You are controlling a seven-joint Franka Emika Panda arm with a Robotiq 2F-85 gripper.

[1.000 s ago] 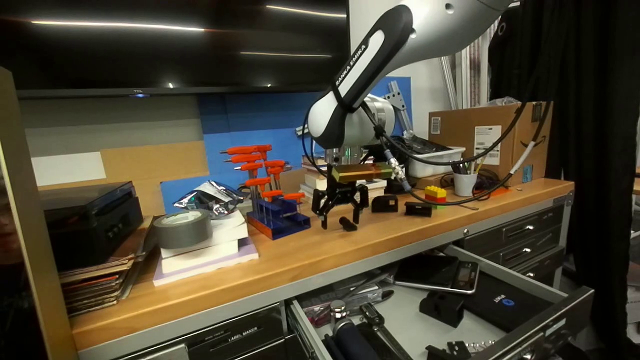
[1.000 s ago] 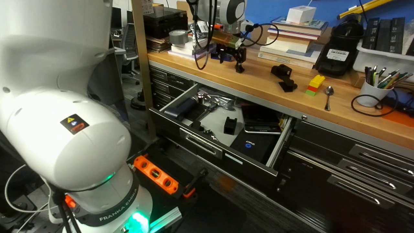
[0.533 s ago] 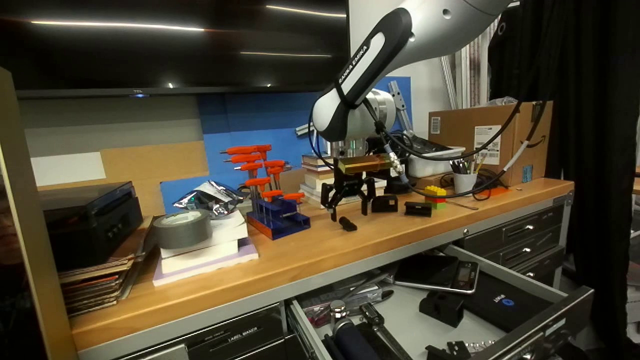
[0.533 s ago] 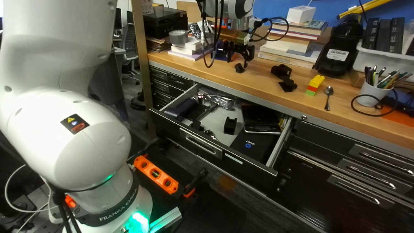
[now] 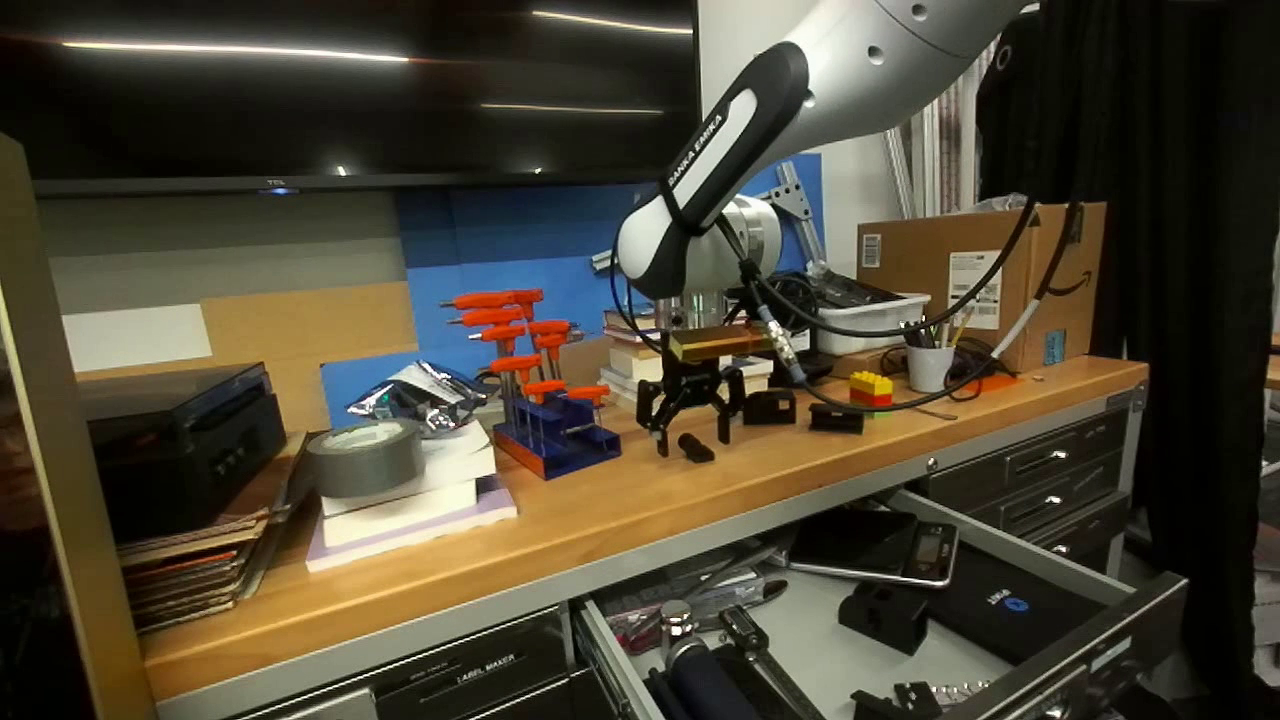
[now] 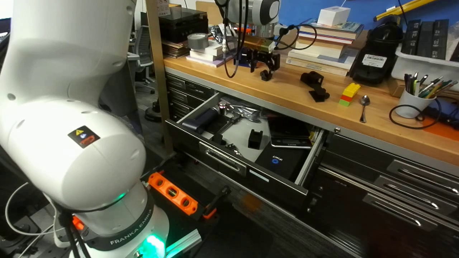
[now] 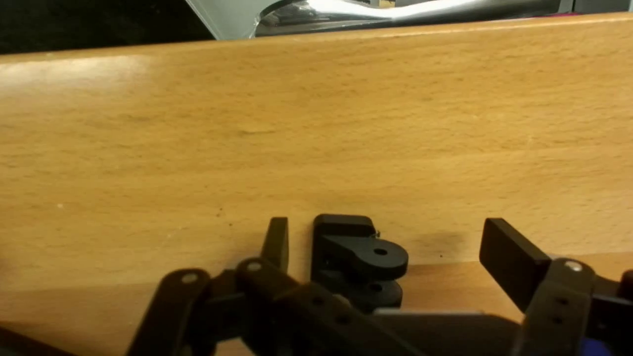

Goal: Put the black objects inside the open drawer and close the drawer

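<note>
The claw [image 7: 387, 240] partly hides a small black object [image 7: 357, 259].

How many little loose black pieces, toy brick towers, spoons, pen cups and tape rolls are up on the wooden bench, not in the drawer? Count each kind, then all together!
Little black pieces: 3
Toy brick tower: 1
Spoon: 1
Pen cup: 1
Tape roll, on top of books: 1
Total: 7
</note>
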